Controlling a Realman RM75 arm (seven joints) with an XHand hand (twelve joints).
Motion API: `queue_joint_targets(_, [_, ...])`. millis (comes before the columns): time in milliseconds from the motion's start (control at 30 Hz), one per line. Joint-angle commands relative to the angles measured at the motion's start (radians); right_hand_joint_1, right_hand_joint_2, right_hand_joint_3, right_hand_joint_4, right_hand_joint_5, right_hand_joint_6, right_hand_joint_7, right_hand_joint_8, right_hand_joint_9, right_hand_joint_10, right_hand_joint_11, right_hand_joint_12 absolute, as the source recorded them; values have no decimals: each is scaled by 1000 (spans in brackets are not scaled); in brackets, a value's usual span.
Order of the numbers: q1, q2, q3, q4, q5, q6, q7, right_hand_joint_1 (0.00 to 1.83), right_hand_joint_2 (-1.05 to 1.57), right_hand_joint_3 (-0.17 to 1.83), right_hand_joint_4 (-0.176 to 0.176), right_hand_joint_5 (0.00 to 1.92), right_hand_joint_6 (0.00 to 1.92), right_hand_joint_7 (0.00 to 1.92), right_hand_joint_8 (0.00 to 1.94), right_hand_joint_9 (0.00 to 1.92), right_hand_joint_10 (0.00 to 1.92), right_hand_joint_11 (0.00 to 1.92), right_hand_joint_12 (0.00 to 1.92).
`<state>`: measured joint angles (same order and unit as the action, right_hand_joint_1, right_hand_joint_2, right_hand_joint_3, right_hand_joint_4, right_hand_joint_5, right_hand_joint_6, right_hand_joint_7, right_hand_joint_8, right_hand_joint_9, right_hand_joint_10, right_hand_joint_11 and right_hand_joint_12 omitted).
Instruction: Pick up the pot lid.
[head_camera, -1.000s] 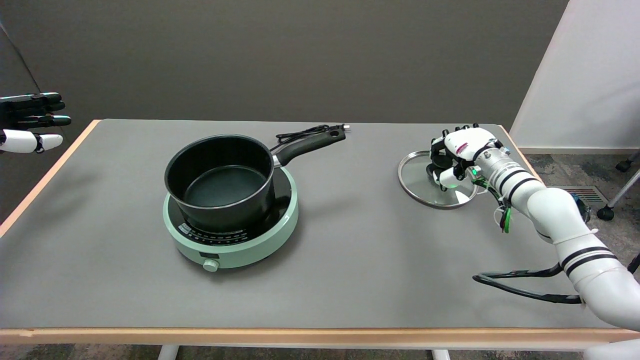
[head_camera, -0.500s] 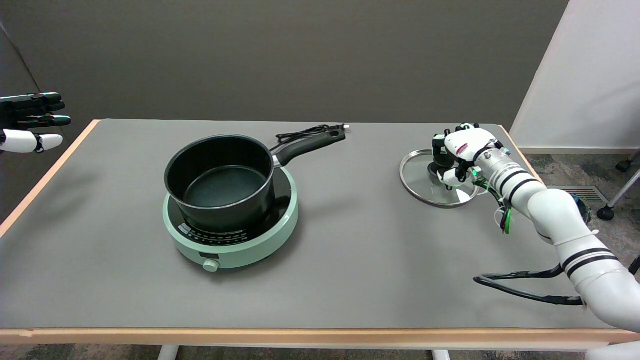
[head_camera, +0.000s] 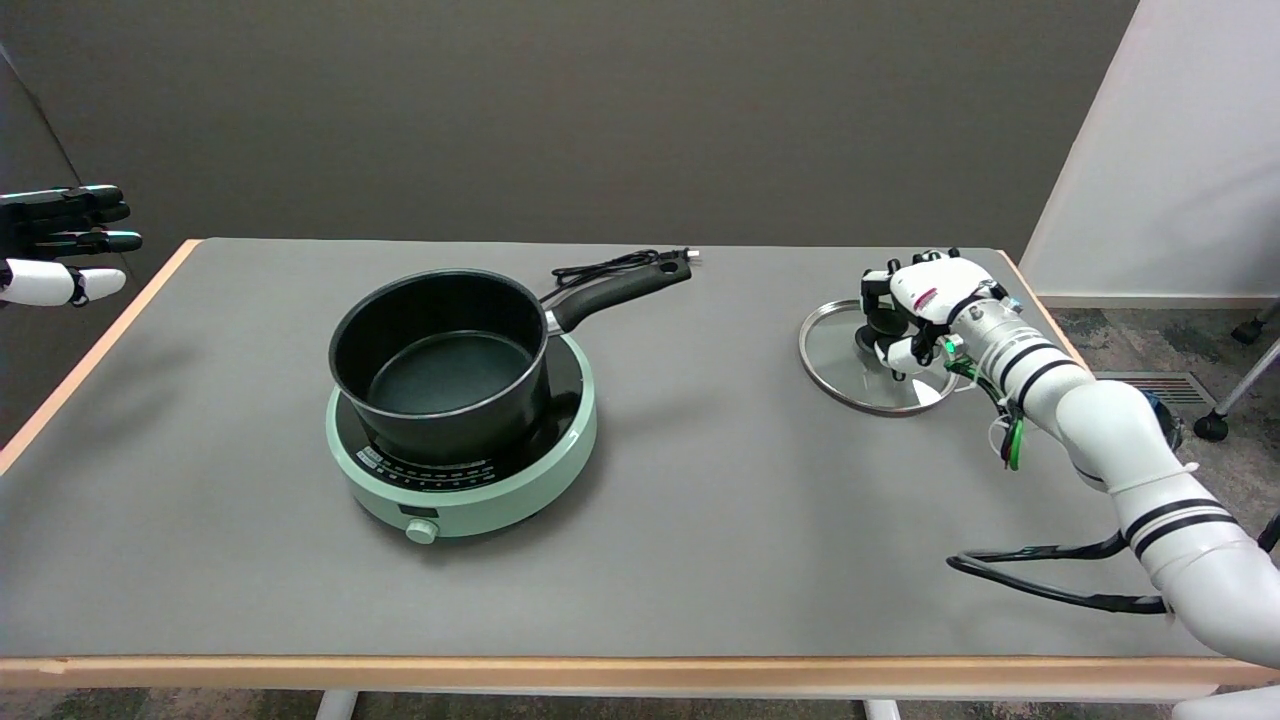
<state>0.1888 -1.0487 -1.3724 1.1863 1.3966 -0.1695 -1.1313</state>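
Head view, looking down and across a grey table (head_camera: 700, 520) with a pale wooden edge. Toward the far right of the table lies the pot lid (head_camera: 850, 365), a round glass disc with a metal rim, flat or nearly flat on the surface; whether any part of it is clear of the table cannot be told. A black knob (head_camera: 884, 322) stands at the lid's middle. The right hand (head_camera: 918, 310), white with black fingers, reaches in from the lower right on a white arm (head_camera: 1120, 450) with black bands. It sits right over the lid's centre, fingers curled down and closed around the knob, with the thumb on the near side and the other fingers on the far side. How firmly the fingers press the knob cannot be made out, since the hand covers much of it.

Well to the left, near the table's middle, a black saucepan (head_camera: 440, 365) stands open on a round mint-green electric hotplate (head_camera: 470, 480). The pan's long black handle (head_camera: 620, 290) points toward the far right. A black power cord (head_camera: 610, 266) lies coiled just behind the handle. A black cable (head_camera: 1040, 585) loops on the table beneath the right arm, near the front edge.

At the upper left edge, the left hand (head_camera: 60, 245) hangs in the air, off the table, fingers stretched out.
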Motion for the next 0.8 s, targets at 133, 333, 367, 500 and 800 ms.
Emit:
queue_joint_targets(133, [-5,-6,0,-8,14,0,0,1317,995,518,176,493,1351,732,1535,674,1854,210,1920])
queue_joint_targets(333, [-11,-6,0,-5,14,0,-3,1267,1090,316,120,539,1424,772,1414,716,1627,194,1920])
queue_joint_targets(367, [-11,-6,2,-5,14,0,-3,1129,1228,115,-26,577,1599,803,1341,729,1575,180,1921])
queue_joint_targets(500, [-14,-6,2,-4,14,-1,-1,1144,1213,115,-30,595,1591,822,1283,744,1488,174,1921])
queue_joint_targets(800, [-14,-8,3,-4,14,-1,0,1154,1196,117,-26,619,1556,844,1238,777,1436,170,1921])
